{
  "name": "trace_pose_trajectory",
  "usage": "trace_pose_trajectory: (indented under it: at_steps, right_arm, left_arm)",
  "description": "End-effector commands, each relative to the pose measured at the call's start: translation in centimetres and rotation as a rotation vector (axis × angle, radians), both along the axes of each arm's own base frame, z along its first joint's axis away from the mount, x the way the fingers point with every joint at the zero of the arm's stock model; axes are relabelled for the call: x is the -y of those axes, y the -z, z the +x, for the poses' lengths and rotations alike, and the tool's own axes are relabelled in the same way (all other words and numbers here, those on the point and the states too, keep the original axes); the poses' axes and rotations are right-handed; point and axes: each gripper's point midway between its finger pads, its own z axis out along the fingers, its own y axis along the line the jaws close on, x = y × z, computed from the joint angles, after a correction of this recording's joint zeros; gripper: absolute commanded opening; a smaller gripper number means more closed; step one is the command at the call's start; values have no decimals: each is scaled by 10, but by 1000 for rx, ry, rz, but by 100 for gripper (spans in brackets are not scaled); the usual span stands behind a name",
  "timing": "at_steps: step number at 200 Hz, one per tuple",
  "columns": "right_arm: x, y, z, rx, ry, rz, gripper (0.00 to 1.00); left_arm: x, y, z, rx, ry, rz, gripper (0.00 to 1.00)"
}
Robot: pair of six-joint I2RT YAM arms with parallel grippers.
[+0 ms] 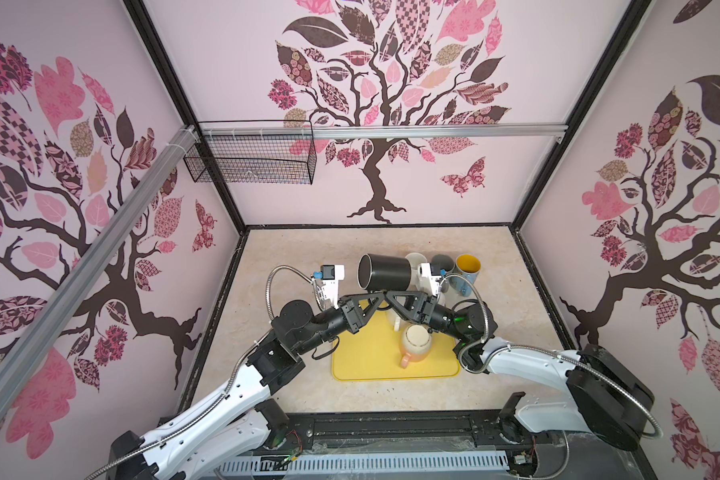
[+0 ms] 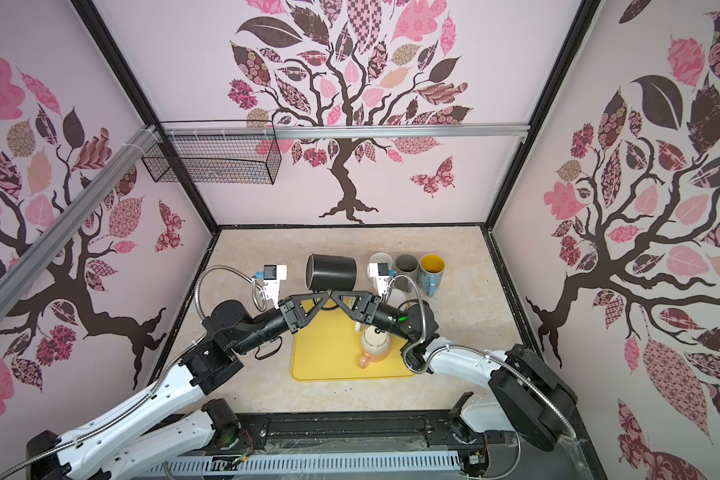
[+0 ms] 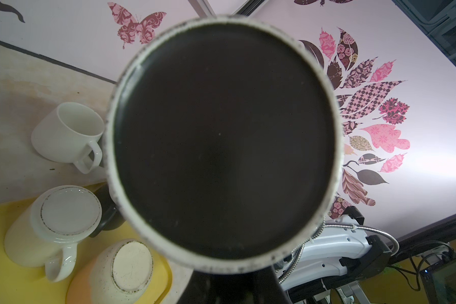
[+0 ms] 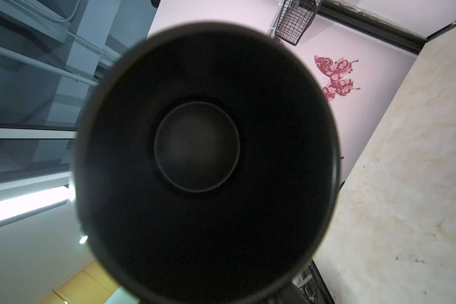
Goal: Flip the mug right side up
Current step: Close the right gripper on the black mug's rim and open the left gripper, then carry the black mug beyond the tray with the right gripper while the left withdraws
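I have the black mug up in the air above the table, lying on its side over the far edge of the yellow mat. In both top views its body runs left to right. The left wrist view looks straight at its flat base with the pale ring. The right wrist view looks into its open mouth, so the base faces left and the mouth faces right.

Both arms meet just under the mug, tip to tip. The left end effector is closed tight, and the mug hangs from it. The grip seems to be on the handle, though the mug's body hides that spot from me. The right end effector sits against the same place from the other side. I cannot tell whether its jaws are pinching anything or standing a little apart.

On the mat, a cream and orange mug stands upside down near the front right. A white mug is also upside down just beside it, mostly covered by the arms in the top views. Behind the mat, three cups stand upright in a row on the table: a white cup, a grey mug and a blue mug with a yellow inside.
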Motion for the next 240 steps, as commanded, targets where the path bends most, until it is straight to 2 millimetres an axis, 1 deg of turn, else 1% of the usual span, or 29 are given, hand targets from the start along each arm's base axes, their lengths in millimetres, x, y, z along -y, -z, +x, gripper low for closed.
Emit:
trace_pose_trajectory:
  at_steps: [1,34,48,60,69,82,105,155,156,159,160,162,165,171,173,176,178,181,185,190,203,212,229,240]
  right_arm:
    - [10,-37,18,36,85,114,33]
    - [8,-37,25,26,92,135,24]
    - [6,-37,26,29,83,140,23]
    - [4,-36,28,28,79,140,19]
    - [3,-35,29,28,78,139,18]
    - [2,-32,30,22,79,134,13]
    - [1,-30,30,23,78,124,0]
    - [2,-30,28,44,92,93,0]
    - [2,-30,28,44,93,91,0]
    - [2,-29,28,45,96,86,0]
    - [2,-29,28,44,97,84,0]
    - [2,-30,28,46,99,81,0]
    - [2,-29,28,44,101,72,0]
    - [2,-29,28,52,109,59,0]
    - [2,-29,29,54,112,54,0]
    - [2,-28,29,55,116,46,0]
    - [1,-28,28,58,116,42,0]
    - [1,-28,28,61,118,36,0]
    - [1,-28,29,61,123,29,0]
    - [2,-27,29,62,128,21,0]
    - [1,-28,28,71,125,4,0]
    - [0,-24,31,47,130,-21,0]
    - [1,-16,37,16,159,-76,0]
    - [-1,-11,40,5,172,-131,0]
  left_arm:
    - [9,-11,-21,79,99,-34,0]
    - [10,-6,-22,77,108,-16,0]
    - [13,1,-20,70,112,8,0]
    - [17,7,-19,61,122,28,0]
    - [19,12,-19,52,130,37,0]
    - [20,16,-18,45,130,44,0]
    - [20,22,-15,33,119,53,0]
    - [15,34,-8,29,69,120,0]
    - [15,35,-8,29,68,124,1]
    - [15,36,-8,28,64,136,10]
    - [14,36,-8,30,61,139,12]
    - [13,35,-7,34,55,141,20]
    - [12,41,-6,19,45,168,31]
    - [8,44,-3,12,24,199,49]
    - [7,46,-3,11,17,211,60]
    - [5,46,-1,15,3,227,71]
    - [3,46,-1,19,-5,238,81]
    - [1,47,0,18,-19,259,88]
    - [-3,48,2,18,-40,284,93]
    - [-9,50,5,16,-71,316,96]
    - [-27,52,11,29,-157,394,96]
    - [-40,54,15,43,-219,430,96]
    - [-71,62,23,46,-361,516,96]
    - [-87,62,26,50,-431,542,96]
